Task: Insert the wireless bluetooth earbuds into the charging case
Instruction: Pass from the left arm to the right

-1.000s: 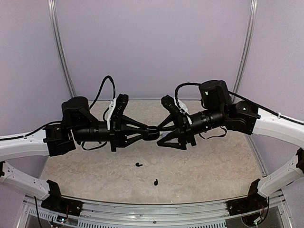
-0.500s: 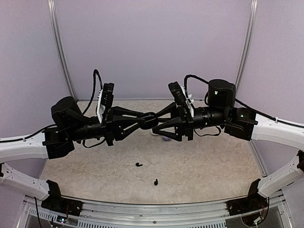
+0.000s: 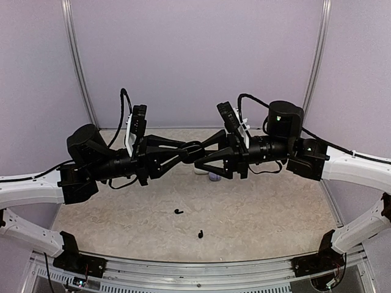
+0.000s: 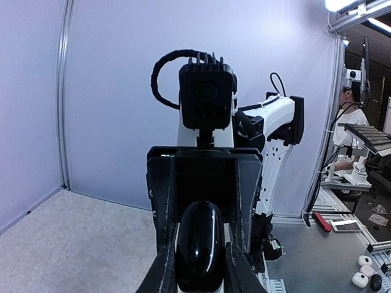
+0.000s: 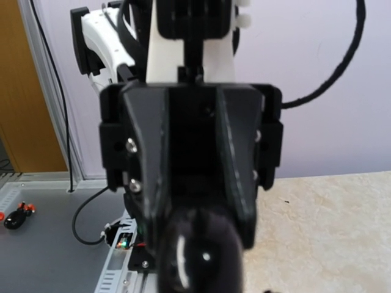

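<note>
Case (image 4: 198, 244) hangs mid-air, left jaws clamped on it; right jaws half-open at its far end, can't tell if gripping. Two black earbuds (image 3: 178, 212) lie on surface (image 3: 275, 220) below, nearer front. Prob best: hold left firm, lift lid slowly w/ right so case won't twist.

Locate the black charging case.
Top view, centre: the black charging case is in mid-air, held in the left end effector, with the right end effector facing it from the right.
</note>
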Motion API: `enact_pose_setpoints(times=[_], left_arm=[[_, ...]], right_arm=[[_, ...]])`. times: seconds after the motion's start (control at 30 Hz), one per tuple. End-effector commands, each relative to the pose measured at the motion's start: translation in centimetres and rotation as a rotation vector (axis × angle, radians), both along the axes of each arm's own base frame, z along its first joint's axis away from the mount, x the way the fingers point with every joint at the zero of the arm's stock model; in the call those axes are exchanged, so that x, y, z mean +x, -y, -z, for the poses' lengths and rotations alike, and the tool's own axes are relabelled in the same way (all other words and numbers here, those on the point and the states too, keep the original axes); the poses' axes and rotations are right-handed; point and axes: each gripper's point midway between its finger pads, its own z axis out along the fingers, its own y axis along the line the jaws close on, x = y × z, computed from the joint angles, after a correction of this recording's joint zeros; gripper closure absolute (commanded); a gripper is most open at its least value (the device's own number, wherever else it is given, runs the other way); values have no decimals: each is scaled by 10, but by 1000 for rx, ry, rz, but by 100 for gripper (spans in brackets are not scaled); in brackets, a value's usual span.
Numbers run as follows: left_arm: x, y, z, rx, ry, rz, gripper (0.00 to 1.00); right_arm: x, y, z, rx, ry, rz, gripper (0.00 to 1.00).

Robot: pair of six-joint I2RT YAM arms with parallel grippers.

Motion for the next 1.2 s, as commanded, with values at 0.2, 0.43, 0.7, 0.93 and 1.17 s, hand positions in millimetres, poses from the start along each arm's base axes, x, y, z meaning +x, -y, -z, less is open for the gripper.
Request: enact_pose_setpoints(times=[0.2, 0.43, 0.7, 0.93, 1.17], left_arm=[[0, -1, -3, -15, 28, -4, 98], [-2, -1, -4, -16, 32, 4, 98], [-3, 0, 1, -3, 32, -1, 98], [0, 1, 10, 27, 18, -13, 96], [-1, 1, 9, 21, 20, -9, 96]], right_arm=[[0, -4, 4, 4, -26, -21, 57], [1, -6, 6, 2, -44, -27, 58], [1, -5, 3, 7, -34, -18, 69], [2, -3, 3, -1, -7, -7, 74], [1, -2, -2, 11, 3, -10, 56]])
